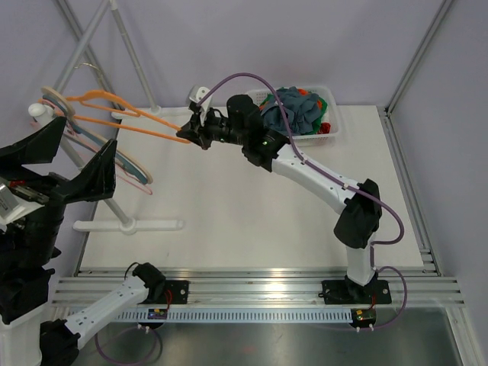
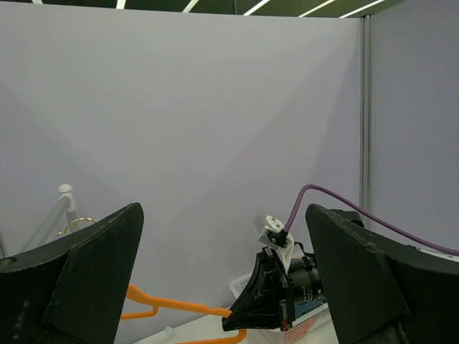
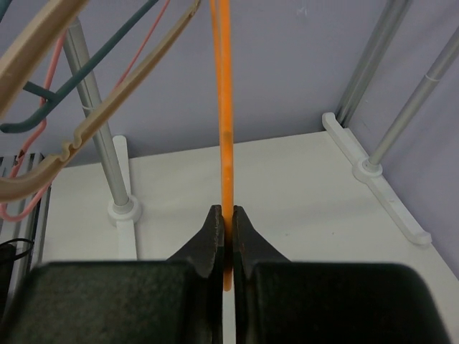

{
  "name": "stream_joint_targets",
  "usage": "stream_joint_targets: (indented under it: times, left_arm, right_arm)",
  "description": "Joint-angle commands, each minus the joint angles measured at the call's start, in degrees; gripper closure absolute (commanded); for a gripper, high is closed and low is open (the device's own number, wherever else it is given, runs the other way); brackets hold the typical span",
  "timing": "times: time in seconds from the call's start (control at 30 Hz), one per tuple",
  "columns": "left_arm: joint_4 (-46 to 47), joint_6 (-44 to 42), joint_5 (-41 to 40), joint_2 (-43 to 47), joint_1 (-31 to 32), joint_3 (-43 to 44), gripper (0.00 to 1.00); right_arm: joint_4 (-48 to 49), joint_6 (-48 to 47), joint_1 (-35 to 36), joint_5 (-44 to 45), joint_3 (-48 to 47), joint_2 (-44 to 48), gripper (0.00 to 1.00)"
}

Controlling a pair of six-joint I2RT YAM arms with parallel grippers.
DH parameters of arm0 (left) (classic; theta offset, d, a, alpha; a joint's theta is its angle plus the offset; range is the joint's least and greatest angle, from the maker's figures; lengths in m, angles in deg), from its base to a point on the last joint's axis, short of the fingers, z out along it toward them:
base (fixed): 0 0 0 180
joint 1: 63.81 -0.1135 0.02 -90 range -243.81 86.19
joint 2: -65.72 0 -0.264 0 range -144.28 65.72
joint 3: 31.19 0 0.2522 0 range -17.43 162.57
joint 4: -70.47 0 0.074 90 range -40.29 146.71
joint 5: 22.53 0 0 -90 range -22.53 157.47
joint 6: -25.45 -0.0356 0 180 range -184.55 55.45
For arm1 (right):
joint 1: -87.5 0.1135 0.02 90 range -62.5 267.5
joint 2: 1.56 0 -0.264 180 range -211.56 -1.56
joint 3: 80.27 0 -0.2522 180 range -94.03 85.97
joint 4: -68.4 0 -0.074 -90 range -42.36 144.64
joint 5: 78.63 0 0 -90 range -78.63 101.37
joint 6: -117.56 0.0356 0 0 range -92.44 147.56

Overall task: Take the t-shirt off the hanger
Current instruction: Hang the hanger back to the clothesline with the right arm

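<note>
The orange hanger (image 1: 114, 103) hangs bare from the white rack at the left, its arm reaching right across the table. My right gripper (image 1: 185, 136) is shut on that arm's tip; in the right wrist view the orange bar (image 3: 224, 107) runs straight up from between the closed jaws (image 3: 226, 215). No t-shirt hangs on it. Crumpled blue-grey cloth (image 1: 297, 110) lies in the basket; I cannot tell if it is the t-shirt. My left gripper (image 1: 72, 160) is raised at the left, wide open and empty, looking toward the right gripper (image 2: 247, 319).
A white basket (image 1: 324, 136) of clothes stands at the back of the table. Teal, pink and beige hangers (image 1: 114, 156) hang on the rack beside the orange one. The rack's foot (image 1: 130, 225) lies on the table's left side. Grey frame posts (image 3: 115, 179) rise behind.
</note>
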Motion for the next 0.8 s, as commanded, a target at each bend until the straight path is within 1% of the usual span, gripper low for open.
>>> stream_joint_targets:
  times: [0.0, 0.07, 0.1, 0.17, 0.2, 0.27, 0.3, 0.33, 0.4, 0.5, 0.77]
  left_arm:
    - [0.4, -2.0, 0.6, 0.6, 0.2, 2.1, 0.01]
    - [-0.2, -2.3, 0.5, 0.7, 0.2, 2.5, 0.01]
    - [-0.3, -2.4, 0.5, 0.9, 0.2, 2.5, 0.01]
    - [-0.8, -2.7, 0.2, 1.1, 0.2, 2.6, 0.01]
    - [-0.9, -3.0, 0.1, 1.1, 0.2, 2.6, 0.01]
    - [-1.2, -3.3, -0.5, 1.3, 0.2, 2.7, 0.01]
    - [-1.4, -3.5, -0.8, 1.3, 0.2, 2.8, 0.01]
    - [-2.0, -3.6, -0.9, 1.2, 0.2, 2.8, 0.01]
    - [-2.2, -3.9, -1.6, 1.2, 0.2, 2.5, 0.01]
    - [-2.8, -4.3, -2.3, 1.6, 0.2, 1.9, 0.01]
    - [-3.2, -4.3, -3.1, 2.5, 0.2, 0.5, 0.01]
  right_arm:
    - [-0.5, 1.1, -0.3, -3.9, -7.7, -2.4, 1.00]
    - [-3.6, 1.2, -0.3, -4.9, -10.1, -4.3, 1.00]
    - [-4.7, 1.1, -0.3, -5.4, -13.3, -5.9, 1.00]
    - [-8.3, 1.0, -0.3, -5.3, -16.6, -7.7, 1.00]
    - [-9.8, 0.7, -0.3, -5.0, -20.6, -9.8, 1.00]
    - [-15.4, 0.4, -0.3, -4.0, -25.5, -12.2, 1.00]
    - [-17.3, 0.0, -0.3, -3.6, -30.5, -13.5, 1.00]
    - [-20.5, -0.2, -0.3, -2.9, -32.6, -15.8, 1.00]
    - [-22.9, -0.5, -0.3, -1.3, -37.9, -18.4, 1.00]
    - [-27.2, -1.5, -0.3, -0.4, -41.9, -20.3, 1.00]
    - [-28.9, -2.9, -0.3, -1.2, -41.5, -20.3, 1.00]
